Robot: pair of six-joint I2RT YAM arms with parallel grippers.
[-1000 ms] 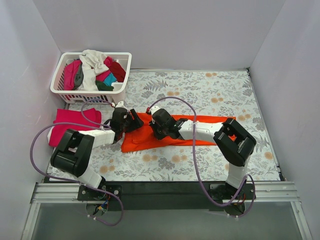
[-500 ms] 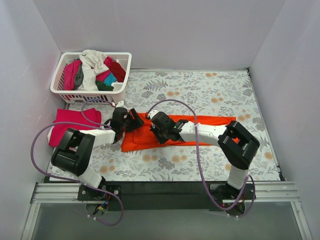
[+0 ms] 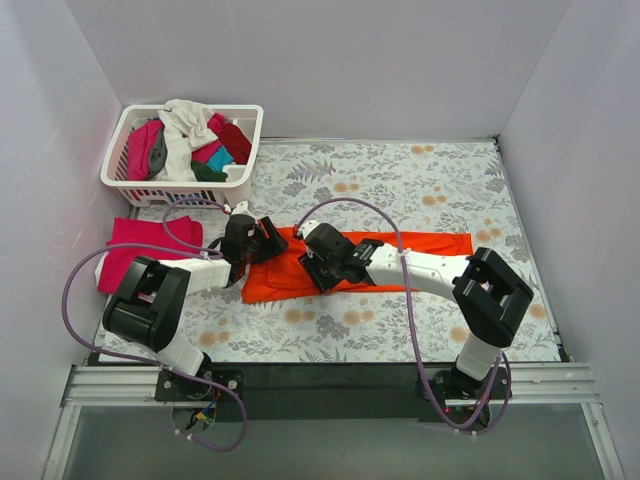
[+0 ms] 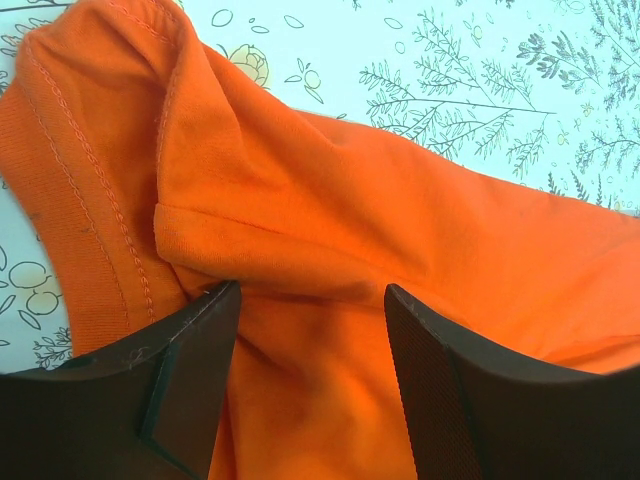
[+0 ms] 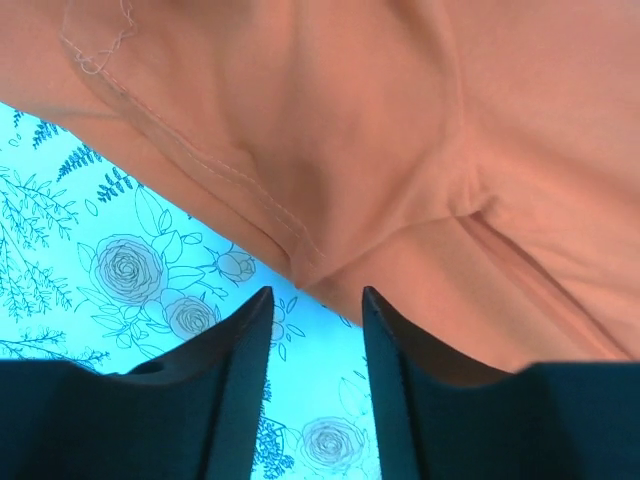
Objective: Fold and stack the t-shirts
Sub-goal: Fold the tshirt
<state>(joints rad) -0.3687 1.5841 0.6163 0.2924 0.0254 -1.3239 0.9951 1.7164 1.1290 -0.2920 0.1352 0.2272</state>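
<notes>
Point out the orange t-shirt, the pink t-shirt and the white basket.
orange t-shirt (image 3: 440, 243), top view, its right end.
pink t-shirt (image 3: 150, 232), top view, its middle.
white basket (image 3: 140, 190), top view, its front wall.

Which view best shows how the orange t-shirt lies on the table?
Top external. It shows the orange t-shirt end to end, a long strip on the table, with the arms over part of it. The left wrist view shows only a stitched hem and folds; the right wrist view only a seamed edge.

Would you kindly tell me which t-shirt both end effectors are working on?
The orange t-shirt, spread long across the middle of the table. The magenta t-shirt lies folded at the left, untouched, and the others are heaped in the white basket.
</notes>
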